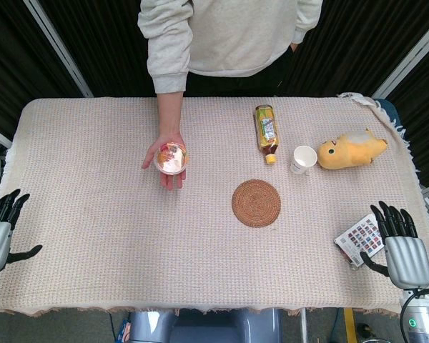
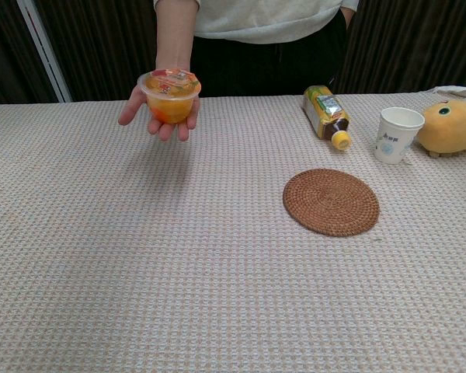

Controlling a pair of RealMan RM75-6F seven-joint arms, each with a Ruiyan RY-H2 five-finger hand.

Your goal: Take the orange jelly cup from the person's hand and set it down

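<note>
The orange jelly cup sits upright on the person's open palm, held above the table's far left-centre. My left hand lies at the table's near left edge, fingers spread, holding nothing. My right hand lies at the near right edge, fingers spread and empty. Both hands are far from the cup. Neither hand shows in the chest view.
A round woven coaster lies mid-table. A tea bottle lies on its side beyond it, beside a paper cup and a yellow plush toy. A patterned card lies on the table below my right hand.
</note>
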